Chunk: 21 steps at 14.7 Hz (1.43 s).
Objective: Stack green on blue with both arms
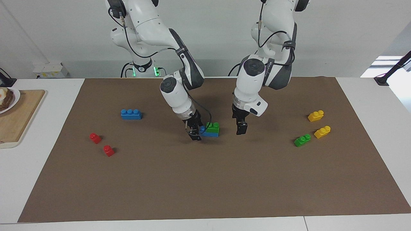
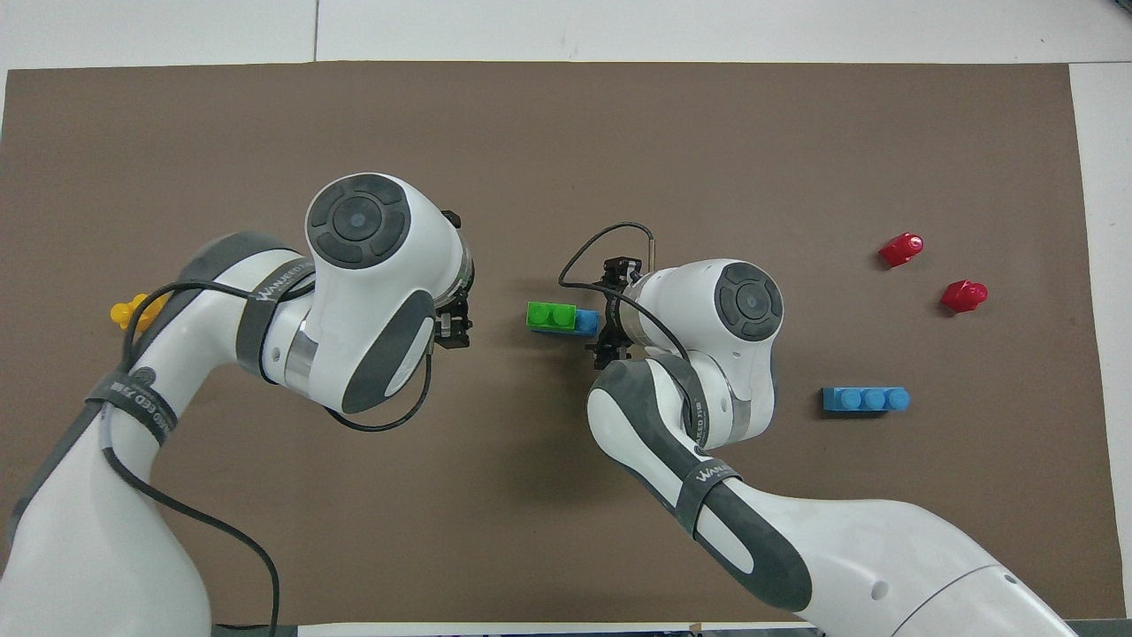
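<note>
A green [image 1: 213, 126] two-stud brick sits on a blue [image 1: 208, 133] three-stud brick in the middle of the brown mat. From above, the green brick [image 2: 550, 315] covers most of the blue one [image 2: 586, 323]. My right gripper [image 1: 195, 131] stands low at the blue brick's bare end, open, its fingers apart on either side of that end; from above it is the right gripper [image 2: 604, 327]. My left gripper [image 1: 240, 127] hangs open and empty over the mat beside the stack, toward the left arm's end, and shows overhead as the left gripper [image 2: 454, 323].
A second blue brick [image 1: 131, 114] and two red bricks [image 1: 95, 138] [image 1: 109, 150] lie toward the right arm's end. A second green brick [image 1: 302, 140] and two yellow bricks [image 1: 315, 115] [image 1: 322, 132] lie toward the left arm's end. A wooden board [image 1: 19, 118] sits off the mat.
</note>
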Available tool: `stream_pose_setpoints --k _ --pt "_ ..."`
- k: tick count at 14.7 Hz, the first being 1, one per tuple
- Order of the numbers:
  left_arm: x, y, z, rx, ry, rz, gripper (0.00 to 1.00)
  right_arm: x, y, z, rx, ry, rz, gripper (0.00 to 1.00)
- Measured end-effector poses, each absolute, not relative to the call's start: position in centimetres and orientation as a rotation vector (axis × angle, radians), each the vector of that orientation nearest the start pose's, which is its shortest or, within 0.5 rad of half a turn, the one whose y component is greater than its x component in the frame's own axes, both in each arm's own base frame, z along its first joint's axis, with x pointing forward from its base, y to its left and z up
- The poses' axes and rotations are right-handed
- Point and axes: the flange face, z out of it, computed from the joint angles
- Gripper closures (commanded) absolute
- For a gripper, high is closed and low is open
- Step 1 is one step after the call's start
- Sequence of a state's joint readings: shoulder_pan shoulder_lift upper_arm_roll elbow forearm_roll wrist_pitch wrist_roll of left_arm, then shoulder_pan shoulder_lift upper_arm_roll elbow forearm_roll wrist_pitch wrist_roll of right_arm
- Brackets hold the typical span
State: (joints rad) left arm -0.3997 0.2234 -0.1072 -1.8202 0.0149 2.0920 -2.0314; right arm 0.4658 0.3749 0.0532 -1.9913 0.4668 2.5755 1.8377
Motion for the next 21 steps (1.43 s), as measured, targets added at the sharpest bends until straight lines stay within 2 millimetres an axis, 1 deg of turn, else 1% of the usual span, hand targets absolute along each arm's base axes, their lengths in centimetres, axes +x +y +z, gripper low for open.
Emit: stream_pose_setpoints --k 2,4,6,8,9,10,11,13,14,15,16,17,18,19,21 --pt "54.6 -27.6 44.0 -2.389 -2.084 -0.008 0.00 56.1 29.1 30.9 -1.850 2.129 0.317 0.04" --pt "54.5 -25.6 45.6 -2.457 -1.967 -0.002 0.00 57.2 27.0 32.9 -1.819 2.150 0.333 0.02" --pt "54.2 -23.7 46.8 -2.536 -1.820 0.015 0.00 57.8 25.3 34.6 -1.801 2.162 0.346 0.00" --pt "54.3 -21.4 47.9 -2.624 -1.658 0.033 0.00 58.0 24.2 36.0 -1.836 2.119 0.336 0.00" --pt "54.5 -19.6 48.6 -2.664 -1.593 0.040 0.00 58.2 23.7 36.8 -1.858 2.083 0.317 0.00" --pt "54.7 -17.5 49.4 -2.704 -1.537 0.058 0.00 58.5 23.0 37.7 -1.877 2.049 0.290 0.00" --pt "54.8 -14.9 50.4 -2.756 -1.469 0.093 0.00 58.9 21.9 38.8 -1.898 2.017 0.260 0.00" --pt "54.3 -9.6 51.9 -2.863 -1.270 0.181 0.00 60.1 18.9 41.4 -1.985 1.945 0.215 0.00" --pt "53.8 -7.4 52.4 -2.911 -1.154 0.221 0.00 60.9 17.0 42.8 -2.034 1.897 0.200 0.00" --pt "53.3 -5.8 52.7 -2.953 -1.039 0.254 0.00 61.5 15.0 44.1 -2.083 1.839 0.181 0.00" --pt "52.9 -4.7 52.9 -2.992 -0.924 0.280 0.00 62.0 13.3 45.1 -2.136 1.776 0.153 0.00" --pt "52.7 -4.2 52.8 -3.030 -0.803 0.300 0.00 62.4 11.7 45.8 -2.202 1.705 0.114 0.00" --pt "52.6 -4.2 52.7 -3.067 -0.677 0.306 0.00 62.6 10.5 46.3 -2.294 1.617 0.062 0.00" --pt "52.6 -4.4 52.7 -3.090 -0.590 0.305 0.00 62.6 10.0 46.9 -2.392 1.524 0.014 0.00" --pt "52.6 -4.7 52.7 -3.106 -0.520 0.304 0.00 62.0 9.1 48.5 -2.586 1.297 -0.046 0.00"
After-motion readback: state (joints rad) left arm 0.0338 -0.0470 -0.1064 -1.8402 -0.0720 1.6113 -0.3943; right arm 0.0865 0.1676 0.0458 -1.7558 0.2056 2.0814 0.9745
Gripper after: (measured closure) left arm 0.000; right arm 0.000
